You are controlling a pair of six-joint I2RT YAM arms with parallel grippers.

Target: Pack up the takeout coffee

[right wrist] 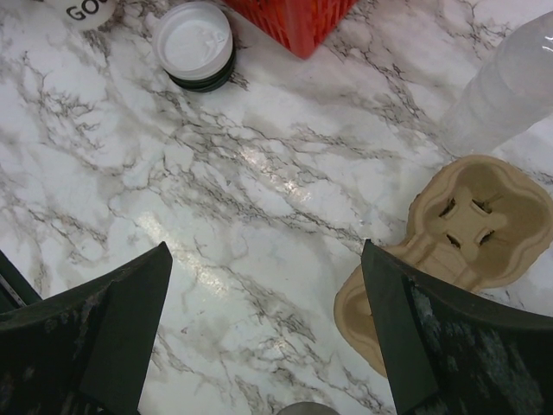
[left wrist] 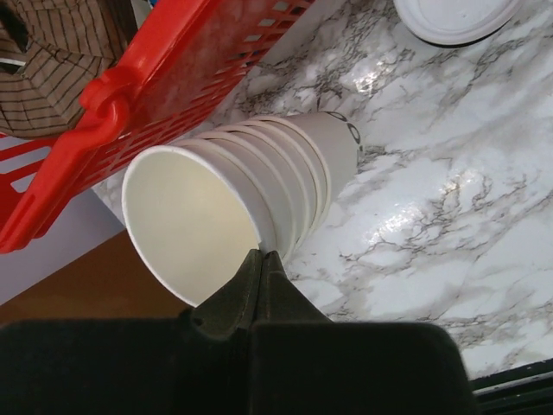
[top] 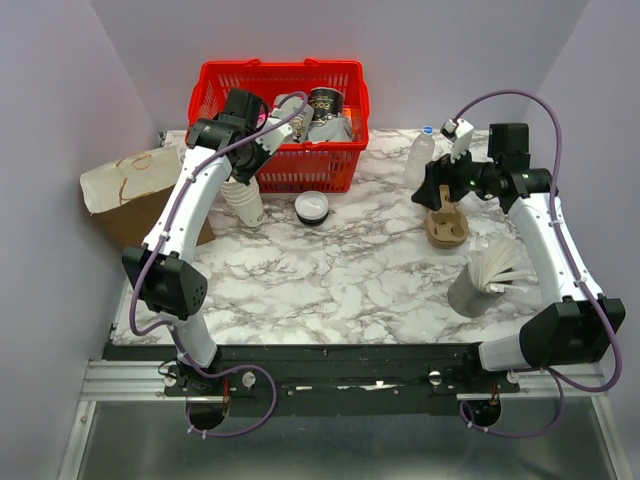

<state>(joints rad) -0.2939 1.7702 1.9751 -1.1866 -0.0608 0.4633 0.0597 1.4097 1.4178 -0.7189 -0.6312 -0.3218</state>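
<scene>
A stack of nested cream paper cups [top: 246, 203] [left wrist: 285, 164] stands in front of the red basket [top: 280, 75]. My left gripper [top: 243, 178] [left wrist: 262, 254] sits at the rim of the innermost cup [left wrist: 190, 216], its fingers pressed together on that cup's thin wall. A white round lid [top: 312, 207] [left wrist: 454, 17] [right wrist: 193, 39] lies on the marble to the right of the stack. A single lidded takeout coffee is out of view. My right gripper [top: 432, 195] [right wrist: 265, 245] hangs wide open above bare marble, just left of a brown pulp cup carrier [top: 446, 227] [right wrist: 467, 225].
The basket [left wrist: 130, 82] holds printed mugs and a checked cloth. A brown paper bag [top: 130, 180] lies at the left edge. A clear bottle [top: 420, 155] [right wrist: 510, 86] stands behind the carrier. A grey holder of white sheets [top: 478, 290] stands at the right front.
</scene>
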